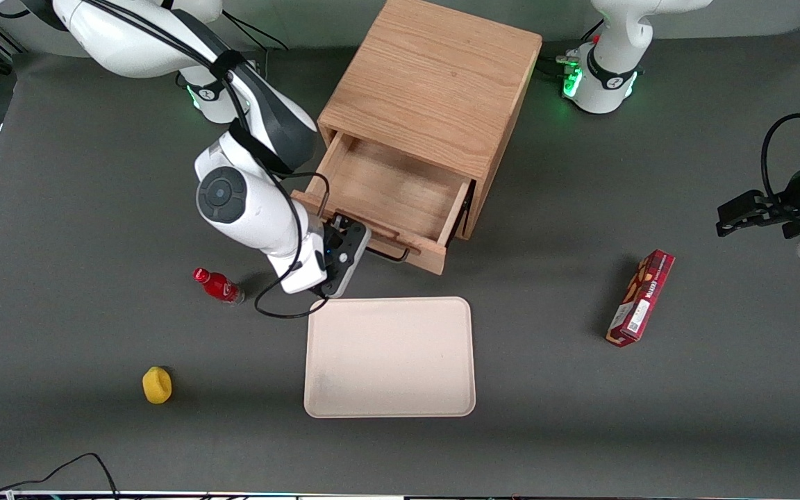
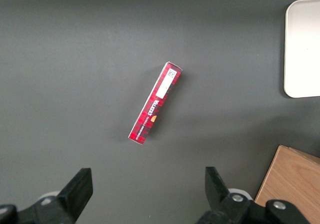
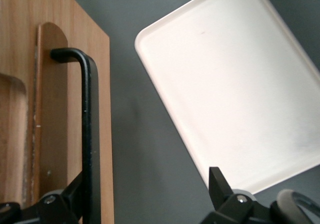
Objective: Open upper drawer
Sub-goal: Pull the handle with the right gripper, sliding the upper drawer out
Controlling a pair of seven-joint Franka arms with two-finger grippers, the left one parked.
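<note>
**Upper drawer pulled partly out; gripper at the handle, fingers spread**

Table dark grey; oak cabinet stands on it, its front turned toward the front camera; upper drawer already drawn partly out of the cabinet, bare wooden floor showing, nothing in it that I can see.

Cream tray lies flat just in front of the drawer, nearer the camera; red box toward the parked arm's end; red bottle and small yellow object toward the working arm's end.

Black bar handle runs along the drawer front; gripper sits at it. Wrist view shows the fingers wide apart, the bar close by one finger, seemingly not pinched, though actual contact is hard to judge.

Judgement: the pull looks only partly done; step in hand is grasping the handle. Next move calls for closing on the bar, and drawing the drawer further out toward the tray.
</note>
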